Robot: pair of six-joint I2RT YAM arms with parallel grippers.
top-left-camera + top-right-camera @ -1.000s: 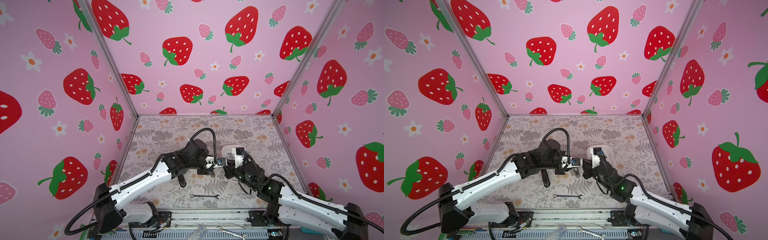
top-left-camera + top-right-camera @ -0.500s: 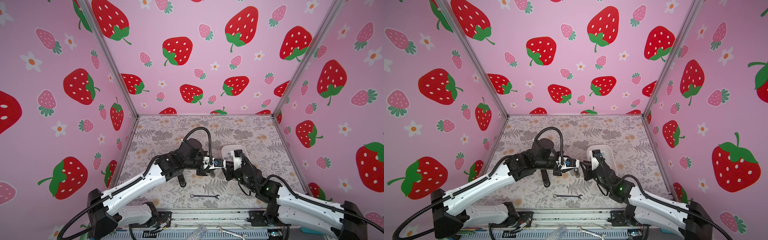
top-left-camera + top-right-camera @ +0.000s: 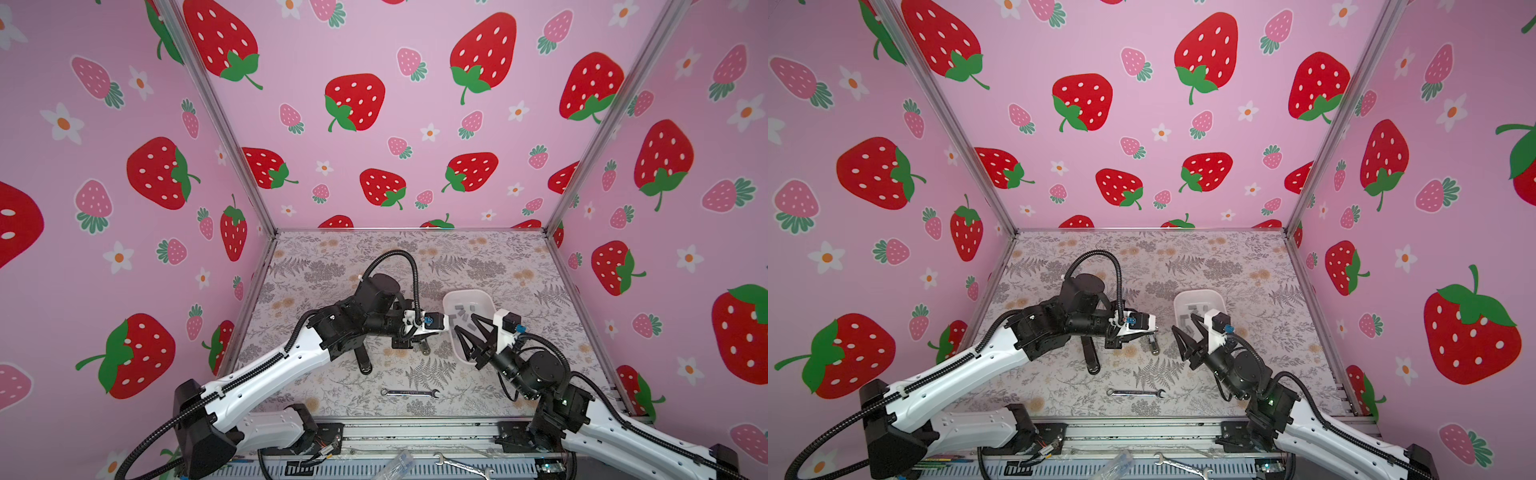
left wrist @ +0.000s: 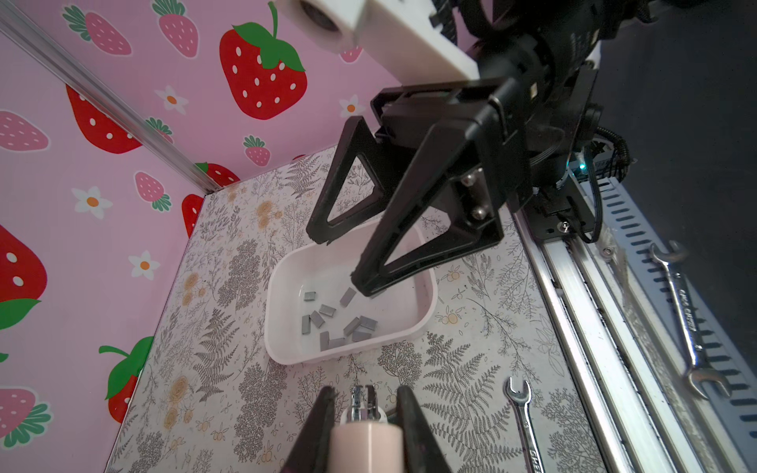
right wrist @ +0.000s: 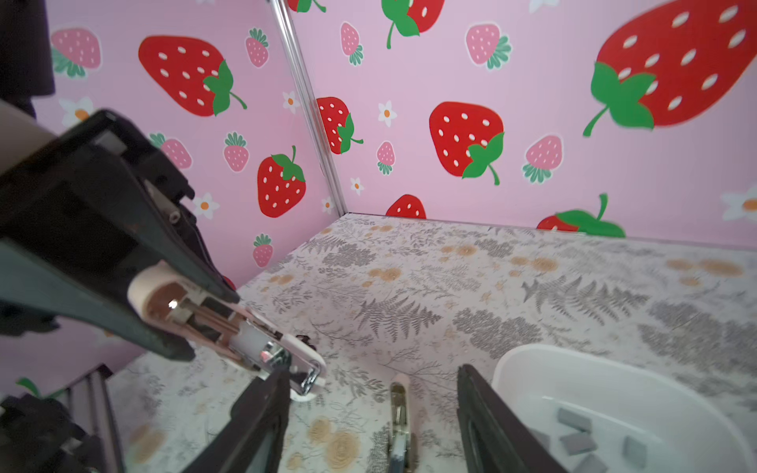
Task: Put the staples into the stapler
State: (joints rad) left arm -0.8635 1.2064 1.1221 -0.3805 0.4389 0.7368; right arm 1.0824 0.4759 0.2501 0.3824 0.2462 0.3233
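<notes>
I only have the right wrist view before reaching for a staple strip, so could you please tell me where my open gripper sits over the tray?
Observer: In the left wrist view the right gripper hangs over the white tray, one fingertip high above the staples.
Operator: Thanks; how many strips are there?
Observer: About ten, scattered loose across the tray floor.
Operator: I see the left gripper holding the stapler; anything else nearby?
Observer: A silver wrench lies on the table near its front edge, clear of the tray.
</notes>
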